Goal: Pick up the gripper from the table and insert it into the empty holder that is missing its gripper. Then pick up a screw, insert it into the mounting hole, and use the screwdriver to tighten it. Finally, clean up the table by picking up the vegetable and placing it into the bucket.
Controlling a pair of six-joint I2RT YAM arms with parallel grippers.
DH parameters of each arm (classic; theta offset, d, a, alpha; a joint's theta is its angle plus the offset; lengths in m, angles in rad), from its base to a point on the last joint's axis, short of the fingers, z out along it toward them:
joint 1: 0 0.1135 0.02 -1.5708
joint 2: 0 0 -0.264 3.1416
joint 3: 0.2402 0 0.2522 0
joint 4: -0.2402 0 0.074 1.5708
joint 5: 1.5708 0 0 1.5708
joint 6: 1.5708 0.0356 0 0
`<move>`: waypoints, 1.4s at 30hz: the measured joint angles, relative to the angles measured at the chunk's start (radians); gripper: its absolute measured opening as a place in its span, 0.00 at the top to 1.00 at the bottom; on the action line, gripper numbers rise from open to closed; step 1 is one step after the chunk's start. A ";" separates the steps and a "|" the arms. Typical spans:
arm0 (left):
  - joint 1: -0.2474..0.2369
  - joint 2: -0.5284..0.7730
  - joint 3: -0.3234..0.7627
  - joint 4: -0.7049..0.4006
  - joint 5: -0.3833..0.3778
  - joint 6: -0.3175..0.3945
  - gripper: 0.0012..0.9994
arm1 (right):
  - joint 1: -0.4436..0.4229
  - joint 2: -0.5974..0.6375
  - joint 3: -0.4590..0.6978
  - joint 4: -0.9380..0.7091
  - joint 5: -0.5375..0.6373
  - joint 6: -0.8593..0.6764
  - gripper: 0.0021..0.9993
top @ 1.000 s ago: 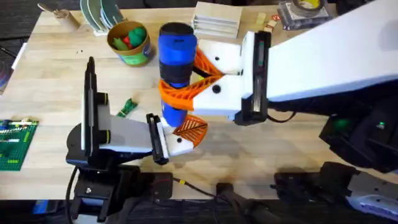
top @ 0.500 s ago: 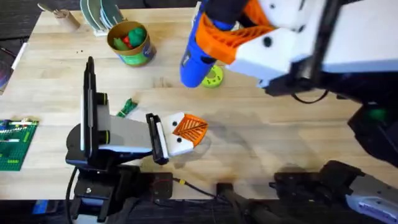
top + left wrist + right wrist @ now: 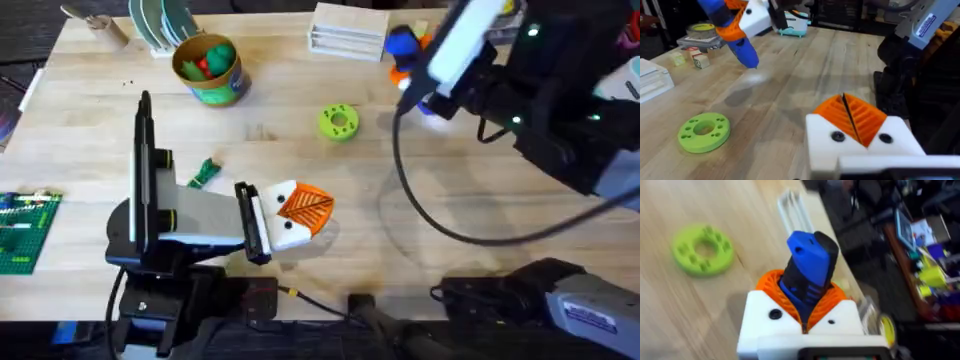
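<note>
The slim bright blue pen-shaped screwdriver [image 3: 807, 272] sits pinched between the orange ribbed pads of the right claw [image 3: 805, 307], held above the far right part of the pale wooden desk [image 3: 420, 250], near a stack of white flat boxes [image 3: 347, 30]. In the left wrist view its tip points down toward the desk without touching. The lime-green round disc with holes [image 3: 338, 122] lies on the desk near the middle. The left claw [image 3: 300, 212] rests low over the desk's near side, its orange pads pressed together. The small dark green leafy toy vegetable [image 3: 204, 172] lies just beside the left arm, and the round bucket with a yellow-orange rim [image 3: 208, 68] stands farther back, holding red and green toys
</note>
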 joint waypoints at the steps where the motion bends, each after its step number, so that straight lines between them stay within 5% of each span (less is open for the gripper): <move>1: 0.000 0.000 0.000 0.000 0.000 0.000 1.00 | -0.007 0.021 0.000 -0.019 0.036 -0.046 0.98; 7: 0.000 0.000 0.000 0.000 0.000 0.000 1.00 | -0.027 0.171 0.005 -0.097 0.208 -0.261 0.98; 16: 0.000 0.000 0.000 0.000 0.000 0.000 1.00 | -0.026 0.328 0.025 -0.094 0.273 -0.372 0.97; 18: 0.000 0.000 0.000 0.000 0.000 0.000 1.00 | -0.026 0.344 0.028 -0.108 0.275 -0.376 0.82; 19: 0.000 0.000 0.000 0.000 0.000 0.000 1.00 | -0.023 0.361 0.029 -0.156 0.278 -0.380 0.42; 22: 0.000 0.000 0.000 0.000 0.000 0.000 1.00 | -0.018 0.357 0.061 -0.180 0.293 -0.383 0.04; 30: 0.000 0.000 0.000 0.000 0.000 0.000 1.00 | -0.001 0.343 0.071 -0.235 0.304 -0.284 0.01; 35: 0.000 0.000 0.000 0.000 0.000 0.002 0.51 | 0.016 0.301 0.071 -0.259 0.297 -0.099 0.01; 38: 0.000 0.000 0.000 0.000 0.000 0.003 0.42 | 0.016 0.247 0.075 -0.259 0.296 0.007 0.01; 39: 0.000 0.000 0.000 0.000 0.000 -0.001 0.50 | 0.016 0.226 0.077 -0.259 0.296 0.038 0.01; 42: 0.000 0.000 0.000 0.000 0.000 0.003 0.95 | 0.016 0.166 0.084 -0.260 0.295 0.120 0.01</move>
